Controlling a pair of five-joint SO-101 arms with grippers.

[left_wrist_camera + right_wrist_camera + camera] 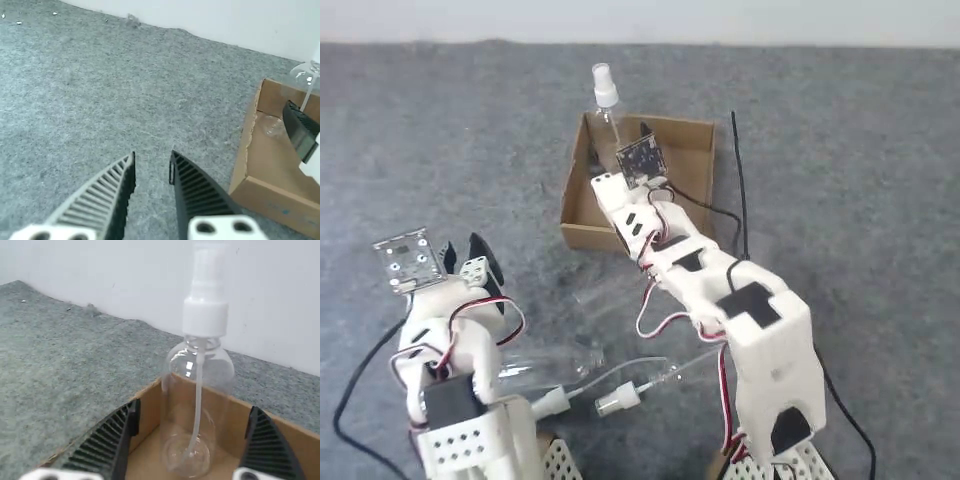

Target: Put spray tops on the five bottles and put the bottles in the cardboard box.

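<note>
My right arm stretches far forward, right gripper spread wide, while my left arm sits folded back, left gripper narrowly parted.

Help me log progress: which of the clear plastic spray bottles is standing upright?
The clear plastic bottle with the white spray top, standing inside the cardboard box. The others in view lie on their sides on the grey carpet.

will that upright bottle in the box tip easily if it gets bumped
Probably yes: the bottle looks clear and empty, so likely light, and stands tall with a spray top up high. Its smooth round wall may slip.
</note>
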